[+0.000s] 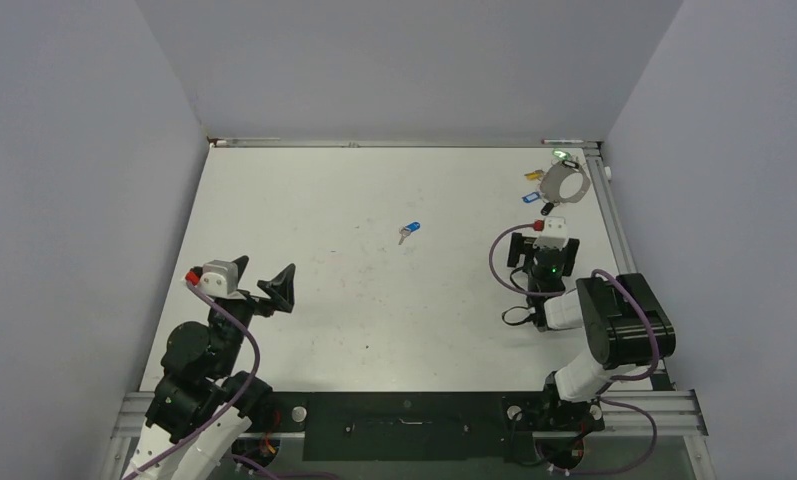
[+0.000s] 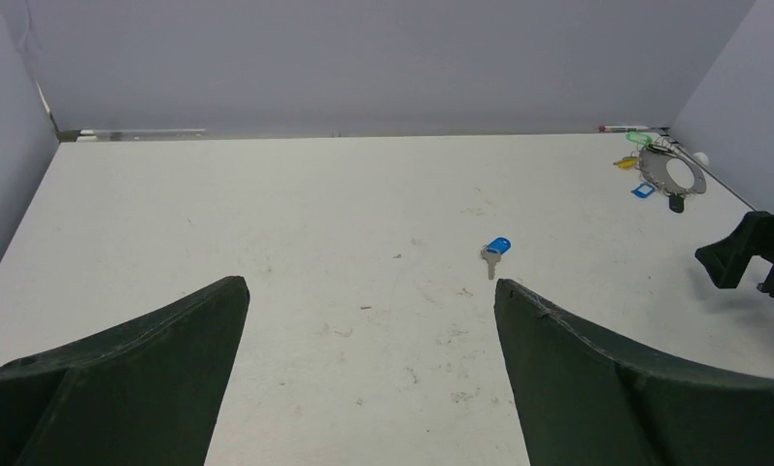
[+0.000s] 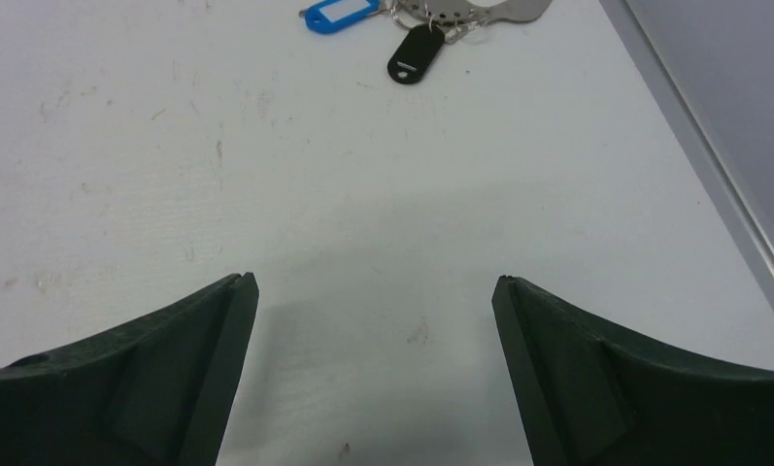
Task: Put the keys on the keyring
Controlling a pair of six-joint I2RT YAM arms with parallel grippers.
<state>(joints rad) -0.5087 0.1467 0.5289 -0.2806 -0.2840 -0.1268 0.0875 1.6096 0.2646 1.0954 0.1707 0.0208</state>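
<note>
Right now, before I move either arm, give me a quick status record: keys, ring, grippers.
loose key: blue head, mid-table, alone
keyring: far right corner of table
beside ring: blue tag, black tag, yellow tag, green tag
left gripper: open, empty, facing loose key
right gripper: open, empty, short of black tag

A robotics lab bench
White table (image 1: 374, 330) boxed by grey panels (image 1: 74, 150), edged with aluminium framing (image 1: 679, 405), left arm (image 1: 204, 350) and right arm (image 1: 619, 330) bolted on.
</note>
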